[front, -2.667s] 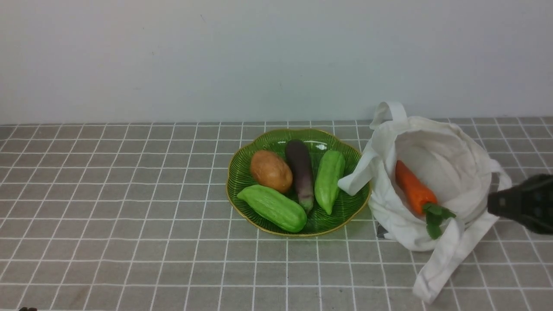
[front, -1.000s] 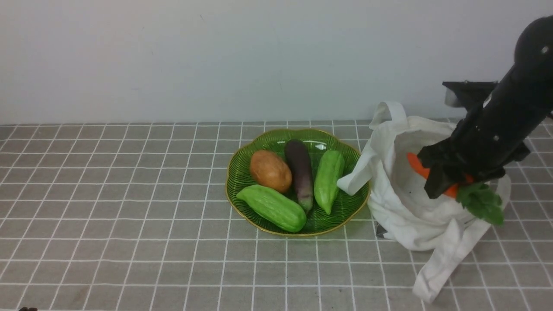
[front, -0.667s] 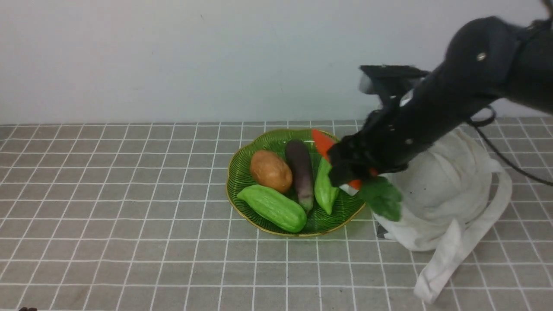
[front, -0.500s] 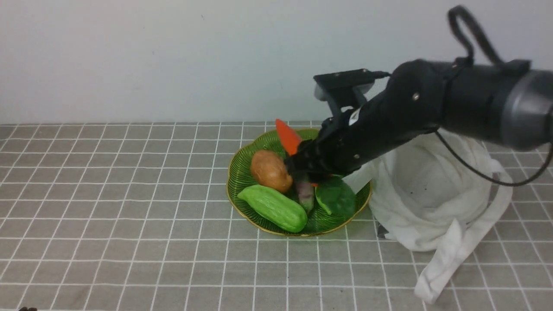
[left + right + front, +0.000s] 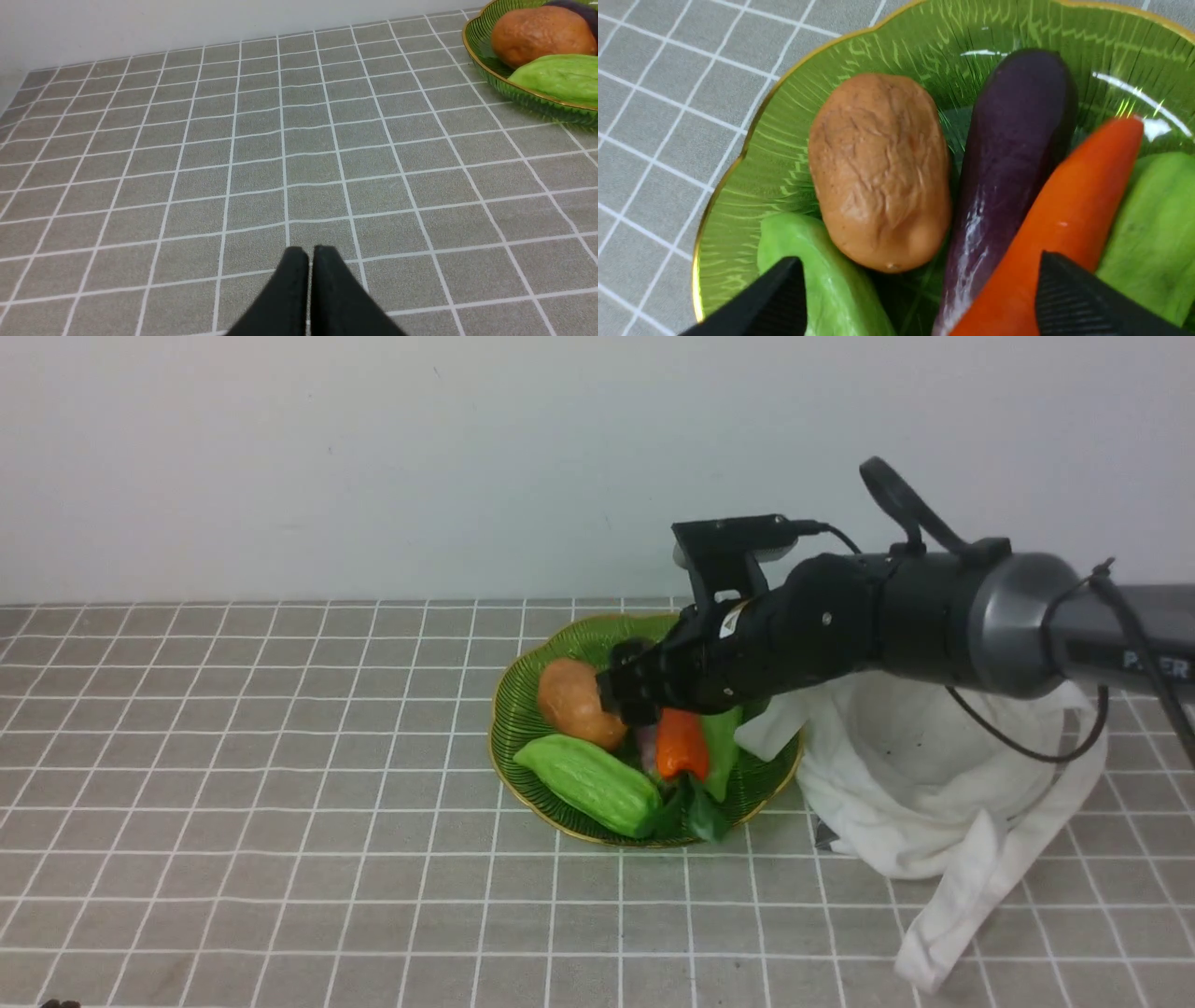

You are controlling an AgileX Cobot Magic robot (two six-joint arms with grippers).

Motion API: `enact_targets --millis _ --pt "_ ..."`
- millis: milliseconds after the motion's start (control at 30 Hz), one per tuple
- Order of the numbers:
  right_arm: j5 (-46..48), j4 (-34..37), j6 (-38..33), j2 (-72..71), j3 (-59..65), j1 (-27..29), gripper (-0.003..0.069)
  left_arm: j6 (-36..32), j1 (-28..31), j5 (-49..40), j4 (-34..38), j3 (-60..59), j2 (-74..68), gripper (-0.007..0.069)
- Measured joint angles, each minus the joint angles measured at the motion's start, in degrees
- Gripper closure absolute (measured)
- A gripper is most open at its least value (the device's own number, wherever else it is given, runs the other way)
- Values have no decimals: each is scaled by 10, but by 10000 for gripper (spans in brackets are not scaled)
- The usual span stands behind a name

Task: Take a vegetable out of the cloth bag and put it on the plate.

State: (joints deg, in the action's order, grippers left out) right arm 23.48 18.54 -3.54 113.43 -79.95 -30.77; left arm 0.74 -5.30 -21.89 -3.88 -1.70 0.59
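Observation:
The orange carrot (image 5: 681,747) lies on the green gold-rimmed plate (image 5: 509,728), leaves toward the front rim. In the right wrist view it (image 5: 1064,219) rests between the purple eggplant (image 5: 1013,140) and a green gourd (image 5: 1153,233). My right gripper (image 5: 639,695) hovers low over the plate, jaws wide open and holding nothing (image 5: 920,261). The white cloth bag (image 5: 924,775) sits slumped to the right of the plate, with nothing showing inside. My left gripper (image 5: 309,252) is shut and empty over bare table, left of the plate.
The plate also holds a brown potato (image 5: 571,702) and two green gourds (image 5: 588,784), (image 5: 721,747). A long bag strap (image 5: 943,915) trails toward the front right. My right arm reaches across above the bag. A wall stands behind the table.
My right gripper lifted the carrot out of the bag, carried it left over the plate and opened. The carrot now lies on the plate. The bag has kept its shape.

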Motion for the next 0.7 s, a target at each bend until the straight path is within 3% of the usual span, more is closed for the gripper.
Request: enact_targets --millis 167,333,500,567,700 --pt "80 -3 -1 -46 -36 11 28 0 0 0 0 0 0 629" --pt "201 -23 -4 -119 -125 20 74 0 0 0 0 0 0 629" --pt "357 -63 -5 -192 -240 22 205 0 0 0 0 0 0 629" --pt "444 -88 -5 -229 -287 23 302 0 0 0 0 0 0 629" --pt "486 -120 -5 -286 -303 23 449 0 0 0 0 0 0 629"
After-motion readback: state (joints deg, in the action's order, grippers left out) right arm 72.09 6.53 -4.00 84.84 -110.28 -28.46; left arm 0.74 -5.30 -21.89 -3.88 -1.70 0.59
